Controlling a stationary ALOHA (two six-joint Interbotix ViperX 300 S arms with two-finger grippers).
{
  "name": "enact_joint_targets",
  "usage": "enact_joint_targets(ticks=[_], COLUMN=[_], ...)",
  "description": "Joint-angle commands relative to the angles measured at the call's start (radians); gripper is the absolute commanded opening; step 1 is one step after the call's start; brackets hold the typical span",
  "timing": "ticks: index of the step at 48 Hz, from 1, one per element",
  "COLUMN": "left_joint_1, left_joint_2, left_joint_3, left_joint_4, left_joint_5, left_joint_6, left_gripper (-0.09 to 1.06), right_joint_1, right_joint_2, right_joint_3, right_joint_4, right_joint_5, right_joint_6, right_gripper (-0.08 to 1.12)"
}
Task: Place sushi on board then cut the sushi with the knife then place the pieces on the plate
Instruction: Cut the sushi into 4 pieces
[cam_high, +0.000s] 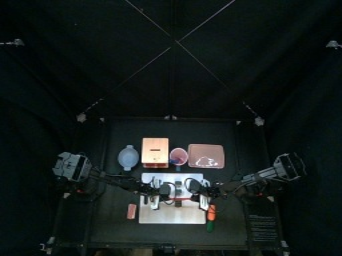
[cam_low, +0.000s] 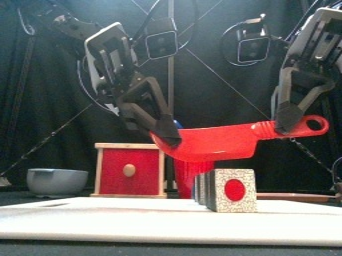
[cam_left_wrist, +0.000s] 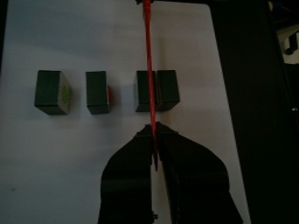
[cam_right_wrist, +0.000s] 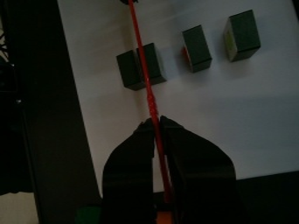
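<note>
Left hand (cam_low: 166, 133) and right hand (cam_low: 285, 122) hold one red knife (cam_low: 221, 140) between them above the sushi (cam_low: 230, 190).
The left hand's jaws are pinched narrow on the blade's far end and the right hand's on the handle, with the knife level and its edge down. The sushi lies as four dark green pieces in a row, two of them together, on the white board (cam_low: 80, 215). The blade crosses the end pair (cam_left_wrist: 156, 90); whether it touches cannot be told. Behind the board on the tabletop (cam_high: 114, 230) stand a blue-grey bowl (cam_low: 56, 180), a wooden box (cam_low: 131, 170) with a red drawer front, a red cup (cam_high: 179, 155) and the pink tray (cam_high: 201, 160).
</note>
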Motion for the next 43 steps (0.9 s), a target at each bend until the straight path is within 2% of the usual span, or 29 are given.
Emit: enact_joint_targets(ticks=[1,15,43], left_joint_1=[-0.035,-0.044,-0.044], left_joint_2=[-0.008,0.006,0.041], left_joint_3=[-0.005,0.000,0.000], left_joint_4=[-0.011,-0.049,-0.052], left_joint_5=[-0.008,-0.018,-0.025], left_joint_6=[0.000,0.000,0.002], left_gripper=[0.41,0.41,0.41], right_joint_1=[0.009,0.014,0.011], right_joint_2=[-0.015,0.006,0.049], right_joint_3=[-0.005,0.003,0.006], right_joint_4=[0.015,0.028,0.029], right_joint_5=[0.000,0.000,-0.002], right_joint_6=[0.008,0.008,0.008], right_gripper=[0.39,0.39,0.39])
